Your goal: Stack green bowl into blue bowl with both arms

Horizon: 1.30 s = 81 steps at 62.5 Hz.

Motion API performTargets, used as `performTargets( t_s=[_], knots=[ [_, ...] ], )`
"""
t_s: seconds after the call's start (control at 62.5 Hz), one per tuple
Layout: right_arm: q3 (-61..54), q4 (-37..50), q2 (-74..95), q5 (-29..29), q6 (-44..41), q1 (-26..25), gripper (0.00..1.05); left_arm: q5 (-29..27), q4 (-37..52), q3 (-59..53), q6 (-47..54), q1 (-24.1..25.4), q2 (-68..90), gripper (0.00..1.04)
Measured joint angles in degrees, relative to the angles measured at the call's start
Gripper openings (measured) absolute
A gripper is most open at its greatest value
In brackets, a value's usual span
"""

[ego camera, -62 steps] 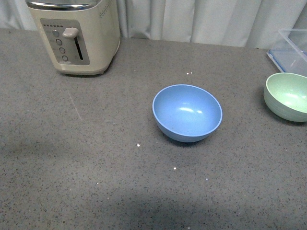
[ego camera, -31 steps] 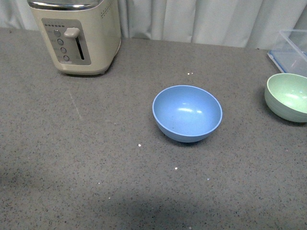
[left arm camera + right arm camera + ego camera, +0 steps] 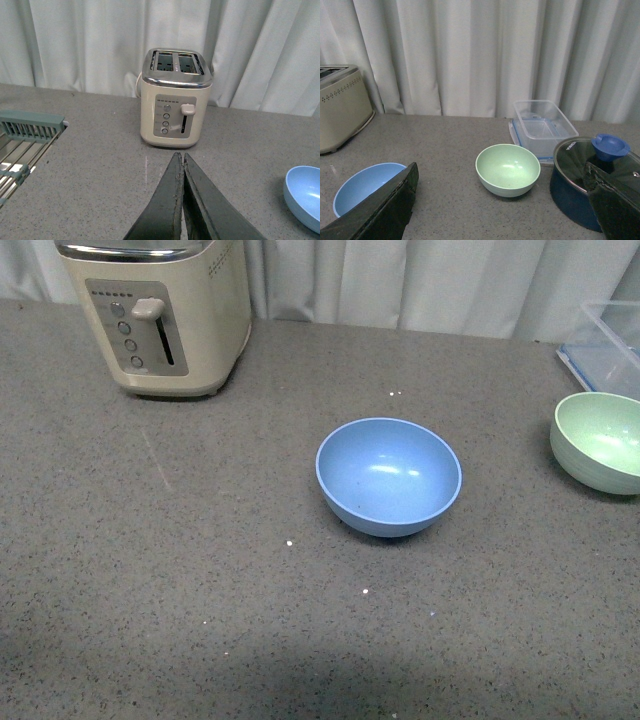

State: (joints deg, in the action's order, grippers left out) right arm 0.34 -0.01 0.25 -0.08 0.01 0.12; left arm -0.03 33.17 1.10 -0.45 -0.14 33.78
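Note:
The blue bowl (image 3: pixel 389 474) stands upright and empty in the middle of the grey counter; it also shows in the left wrist view (image 3: pixel 305 197) and the right wrist view (image 3: pixel 364 187). The green bowl (image 3: pixel 600 440) stands upright and empty at the right edge, well apart from the blue one; it shows in the right wrist view (image 3: pixel 508 169) too. My left gripper (image 3: pixel 180 159) is shut and empty, held above the counter in front of the toaster. My right gripper (image 3: pixel 502 192) is open and empty, its fingers (image 3: pixel 390 202) spread wide, the green bowl ahead between them. Neither arm shows in the front view.
A cream toaster (image 3: pixel 160 310) stands at the back left. A clear plastic container (image 3: pixel 542 125) sits behind the green bowl, and a dark blue pot with a glass lid (image 3: pixel 592 175) is beside it. A dish rack (image 3: pixel 22 145) lies off to the left. Curtains hang behind.
Nothing on the counter has moved; the front view only shifts very slightly.

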Motion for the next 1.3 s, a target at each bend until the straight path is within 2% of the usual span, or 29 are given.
performTargets(
  t_s=[0.384,0.96,1.072,1.264,1.296],
  knots=[
    [0.0,0.0,0.0,0.0,0.0,0.0,0.96,0.0,-12.4,0.0,0.0,0.0,-13.1,0.04],
    [0.0,0.0,0.0,0.0,0.0,0.0,0.96,0.0,-22.8,0.0,0.0,0.0,-23.6,0.04],
    [0.0,0.0,0.0,0.0,0.0,0.0,0.96,0.0,-32.4,0.0,0.0,0.0,-31.7,0.04],
    [0.0,0.0,0.0,0.0,0.0,0.0,0.96,0.0,-33.0,0.0,0.0,0.0,-33.4,0.04],
    [0.0,0.0,0.0,0.0,0.0,0.0,0.96,0.0,-33.0,0.0,0.0,0.0,-33.5,0.09]
  ],
)
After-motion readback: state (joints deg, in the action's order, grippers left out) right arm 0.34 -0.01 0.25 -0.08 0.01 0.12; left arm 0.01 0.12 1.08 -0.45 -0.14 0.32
